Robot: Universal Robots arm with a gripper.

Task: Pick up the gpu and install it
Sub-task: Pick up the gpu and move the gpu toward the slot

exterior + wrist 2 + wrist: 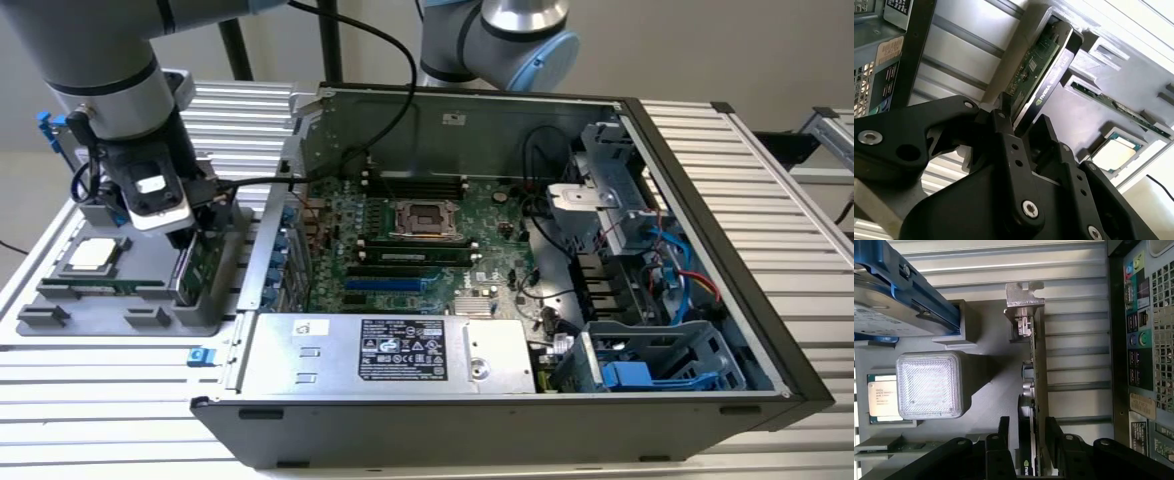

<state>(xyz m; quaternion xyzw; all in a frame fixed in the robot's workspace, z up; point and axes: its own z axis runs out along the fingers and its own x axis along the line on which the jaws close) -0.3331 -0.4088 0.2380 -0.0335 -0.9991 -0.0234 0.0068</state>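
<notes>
Gripper state: the gripper (1027, 421) is open, one black finger (1004, 437) on each side of the gpu (1035, 370); in the first wrist view a thin strip of grey shows between that finger and the card's black shroud. Contact on the other side is hard to judge.
Gripper position: low over the grey parts tray (80, 320) at the exterior view's left; there the wrist housing covers most of the gripper (187, 232).
Gpu location: standing on edge in a slot of the tray, outside the computer case (694, 250). In the exterior view only a narrow green strip of the gpu (191, 268) can be seen below the wrist.
Gpu detail: in the second wrist view the gpu (1041, 70) shows its green board face and black edge, and its near end is hidden behind the gripper (1024, 112). The silver end bracket (1024, 294) sits at the far end.
Tray contents: processor chip (91, 255) lies flat in its recess, partly covered in the first wrist view. A blue-framed hard drive (899, 305) is cropped by the picture edge.
Unclear item: a pale ribbed square block (929, 385) overlaps the chip; what it is cannot be told.
Case: open, with the motherboard (400, 250) exposed.
</notes>
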